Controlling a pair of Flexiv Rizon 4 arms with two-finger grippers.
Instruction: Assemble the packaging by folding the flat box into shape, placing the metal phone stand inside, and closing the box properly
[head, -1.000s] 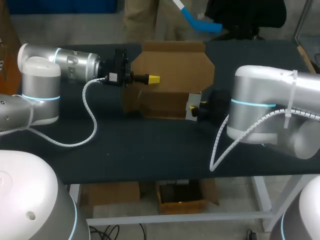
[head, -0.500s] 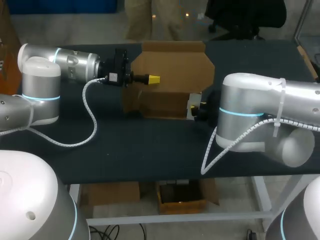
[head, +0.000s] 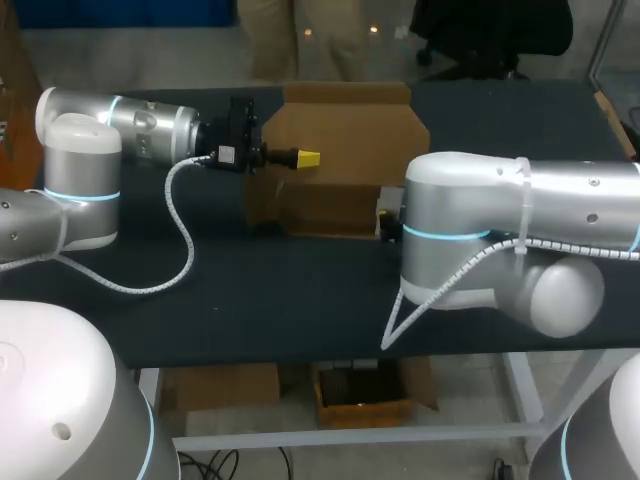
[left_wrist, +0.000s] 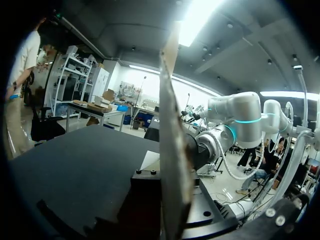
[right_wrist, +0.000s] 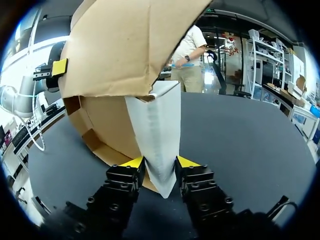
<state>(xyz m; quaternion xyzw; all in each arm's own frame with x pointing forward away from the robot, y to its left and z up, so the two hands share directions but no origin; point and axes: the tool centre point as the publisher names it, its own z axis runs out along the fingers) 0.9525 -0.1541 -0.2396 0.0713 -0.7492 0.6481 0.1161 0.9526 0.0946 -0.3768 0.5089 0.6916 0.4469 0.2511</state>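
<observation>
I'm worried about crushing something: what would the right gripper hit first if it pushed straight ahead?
The right gripper, part open around the white flap, would likely first drive into the brown cardboard box just beyond it; depth is unclear.

No text, label, number or sign can be read in any of the views. The cardboard box (head: 350, 130) shows only plain brown faces and a white flap, without print that I can read.
</observation>
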